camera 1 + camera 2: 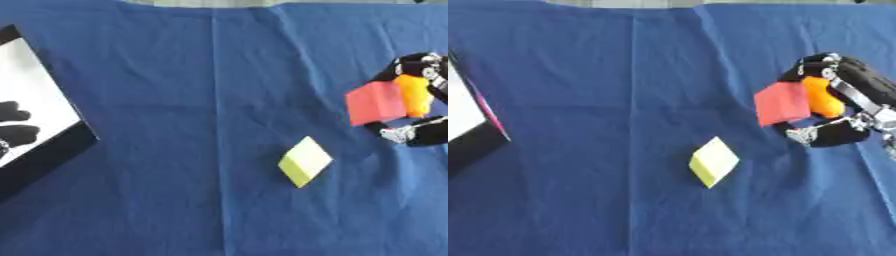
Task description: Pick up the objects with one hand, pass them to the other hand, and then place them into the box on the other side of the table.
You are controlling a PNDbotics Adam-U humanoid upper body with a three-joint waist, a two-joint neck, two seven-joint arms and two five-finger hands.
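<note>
1. Right hand (843, 107) sits at the right edge of the frame, a bit above the middle. Its fingers curl over from the top and the thumb comes in from below, so it's closed around a red block (781, 103) with an orange object (823, 97) tucked right behind it, nearer the palm.
2. Red block's flat face is turned toward the left of the frame, slightly tilted. It's held clear of the cloth. The orange object is upright-ish, long axis running roughly top to bottom; its shape I can't really make out.
3. Lower left of the hand and clear of it, a yellow-green block (304, 161) lies on the cloth near the frame's centre, turned corner-up like a diamond, pale top face and a darker side face toward the lower left.
4. View difference: the right eye view shows more of the hand and wrist; the left eye view cuts it off at the edge.
5. In turn, the left eye view shows much more of the box (52, 150) at the left edge: black walls, white inside, set at an angle. Dark shapes show inside it; can't tell what they are.
6. Everything sits on a blue cloth (175, 75) with a vertical fold crease, covering the whole table. A thin strip of lighter background shows along the top edge.
</note>
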